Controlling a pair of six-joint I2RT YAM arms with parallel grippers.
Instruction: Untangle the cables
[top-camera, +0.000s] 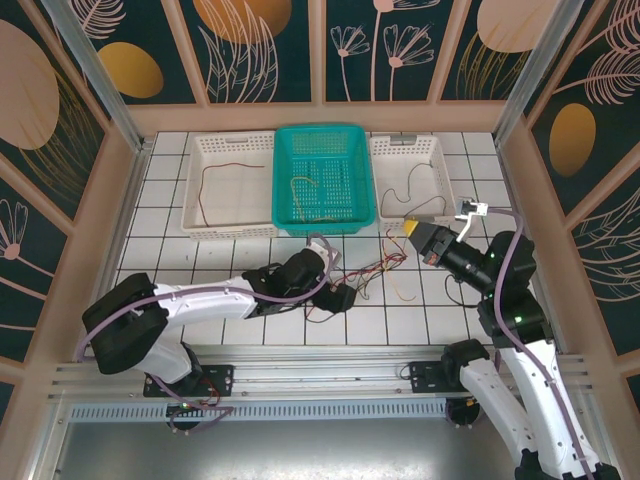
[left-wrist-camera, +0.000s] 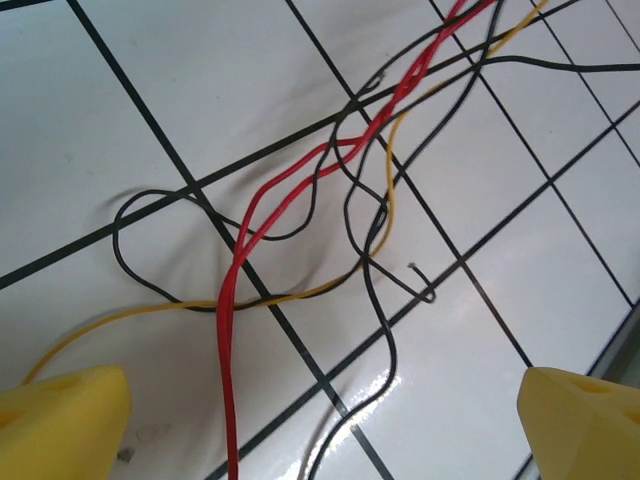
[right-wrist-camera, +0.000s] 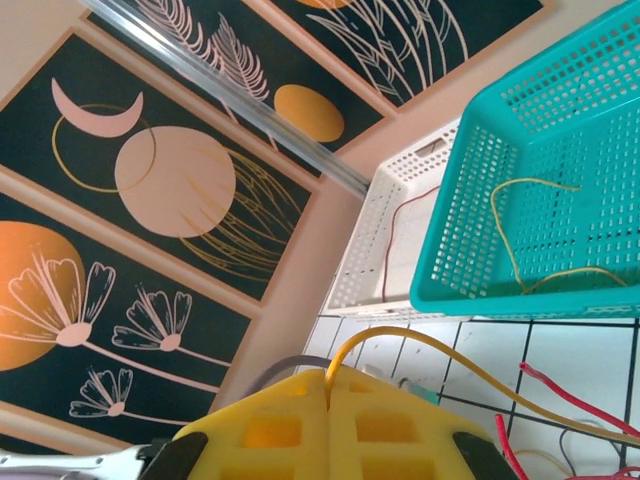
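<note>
Nearest, the left gripper (left-wrist-camera: 325, 412) hangs wide open, empty, over the tangled cables (left-wrist-camera: 340, 190) on the tiles (left-wrist-camera: 150, 100), seemingly choosing a strand; the right gripper (right-wrist-camera: 328, 400) pinches one yellow cable (right-wrist-camera: 430, 343), probably to draw it clear. Beyond: left white basket (top-camera: 230, 231), red wire (top-camera: 205, 190); teal basket (top-camera: 283, 180), yellow wire (top-camera: 300, 186); right white basket (top-camera: 405, 141), dark wire (top-camera: 415, 186).
</note>
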